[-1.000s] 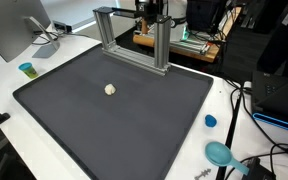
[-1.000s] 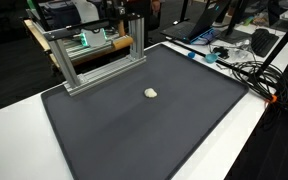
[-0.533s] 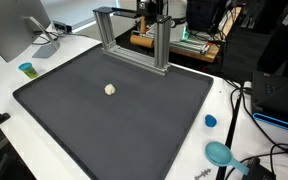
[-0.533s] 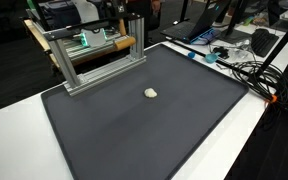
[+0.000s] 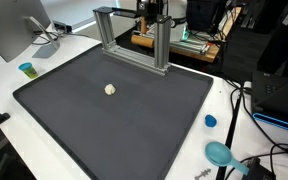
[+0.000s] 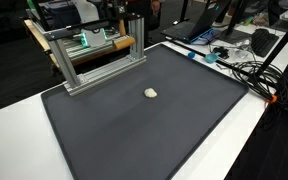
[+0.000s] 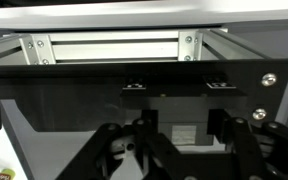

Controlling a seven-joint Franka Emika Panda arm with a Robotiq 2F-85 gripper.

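A small cream lump (image 5: 110,89) lies alone on the dark grey mat (image 5: 134,120); it also shows in the other exterior view (image 6: 150,93). An aluminium frame (image 5: 134,40) stands at the mat's back edge. My gripper (image 5: 152,12) hangs high behind that frame, far from the lump, and is partly cut off in both exterior views. In the wrist view its dark fingers (image 7: 184,135) stand apart with a dark block between them. They face the frame's bars (image 7: 114,45) and a black panel (image 7: 134,85).
A small yellow-green tub with a blue top (image 5: 27,69) and a monitor (image 5: 9,30) stand at one side of the mat. A blue cap (image 5: 211,121), a teal object (image 5: 220,153) and cables (image 6: 246,68) lie at the other side. Equipment fills the space behind the frame.
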